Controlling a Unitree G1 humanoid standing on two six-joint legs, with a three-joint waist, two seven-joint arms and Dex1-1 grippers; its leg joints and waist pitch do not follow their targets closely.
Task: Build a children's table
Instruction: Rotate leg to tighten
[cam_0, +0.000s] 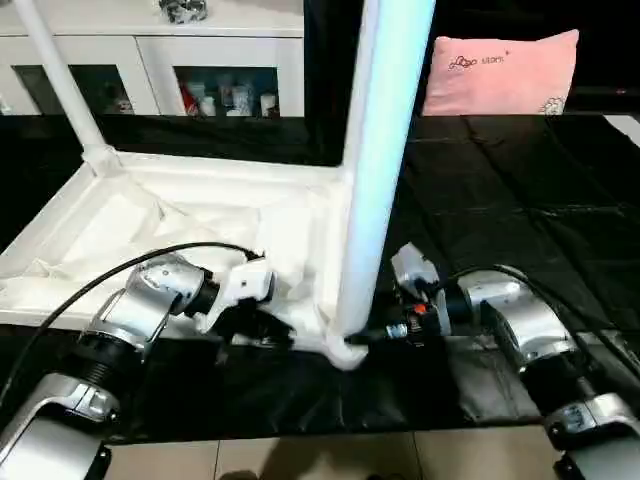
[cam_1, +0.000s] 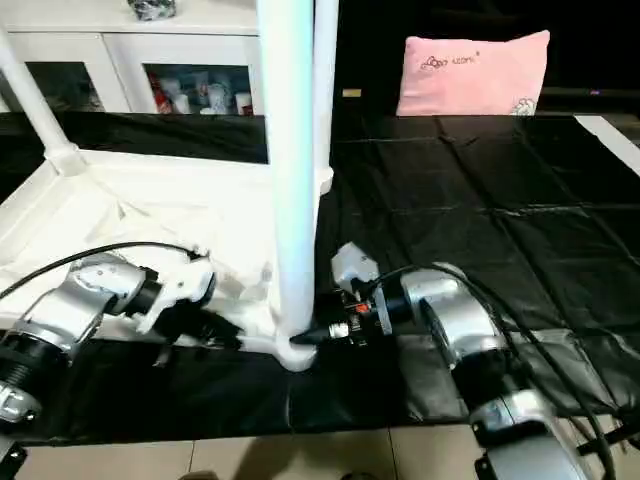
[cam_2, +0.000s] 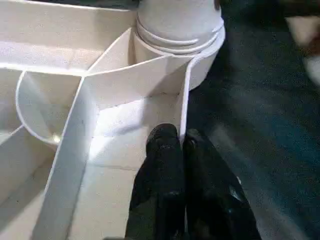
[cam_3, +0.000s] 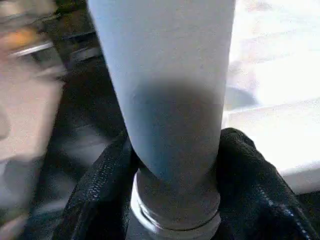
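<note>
- The left gripper (cam_0: 262, 330) has its two black fingers (cam_2: 165, 190) pressed together over the thin side rim of the tabletop (cam_0: 180, 215), close to the near corner socket (cam_2: 180, 35).
- The right gripper (cam_3: 175, 190) is wrapped around the base of the near leg (cam_0: 375, 170), one black finger on each side of the tube, just above the ringed collar where the leg enters the socket.
- The tabletop lies upside down on the black cloth (cam_0: 520, 220), ribbed underside up, its near edge running behind the left silver forearm.
- The near leg stands upright from the tabletop's near right corner and runs out of the top of the head views.
- A second leg (cam_0: 60, 80) rises, leaning slightly, from the far left corner socket.
- Beyond the cloth, a pink pillow (cam_0: 500, 75) rests at the far right.
- A white glass-door cabinet (cam_0: 150, 60) stands at the far left, with small items behind its panes.
</note>
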